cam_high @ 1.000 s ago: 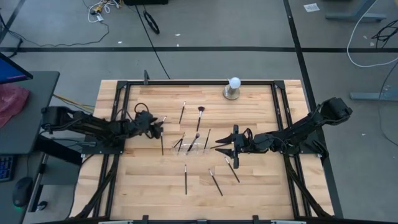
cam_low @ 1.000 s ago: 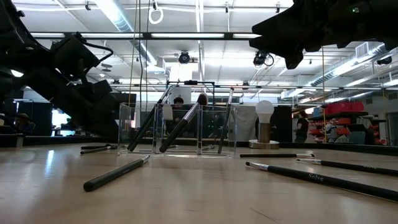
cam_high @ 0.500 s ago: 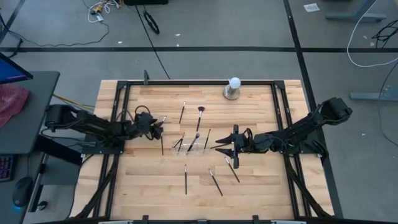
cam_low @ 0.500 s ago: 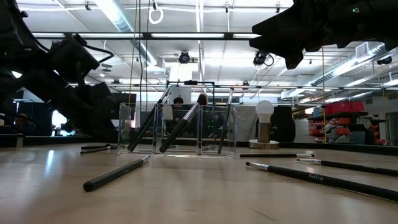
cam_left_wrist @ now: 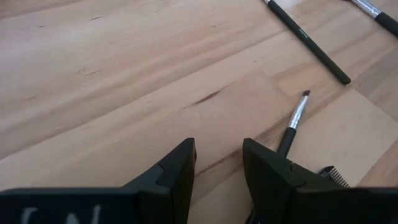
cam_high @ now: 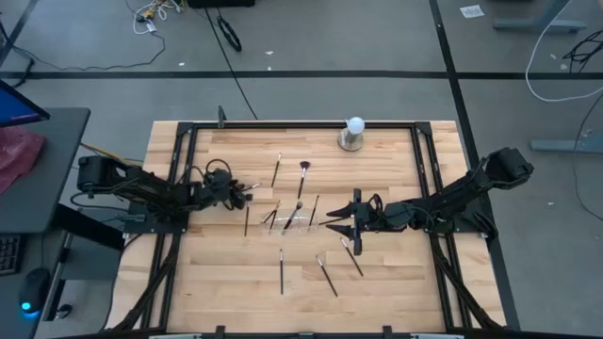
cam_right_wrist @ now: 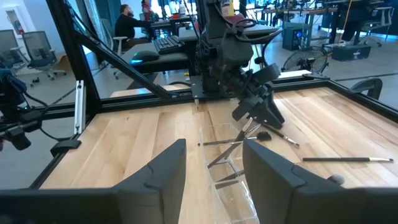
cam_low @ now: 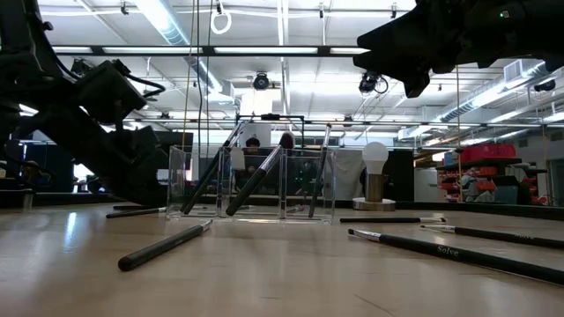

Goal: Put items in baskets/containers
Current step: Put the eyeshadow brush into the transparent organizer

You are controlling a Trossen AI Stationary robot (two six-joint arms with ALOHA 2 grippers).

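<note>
— While the left gripper [cam_high: 247,188] is hovering low over a loose brush [cam_left_wrist: 295,122] beside the clear tray [cam_high: 300,226], why are its fingers standing apart?

— Probably lining up a pick; nothing is sitting between them. Several brushes are already leaning in the tray.

— And the right gripper [cam_high: 332,224]?

— Waiting at the tray's other end, open and carrying nothing above the worktop [cam_high: 396,273].
</note>
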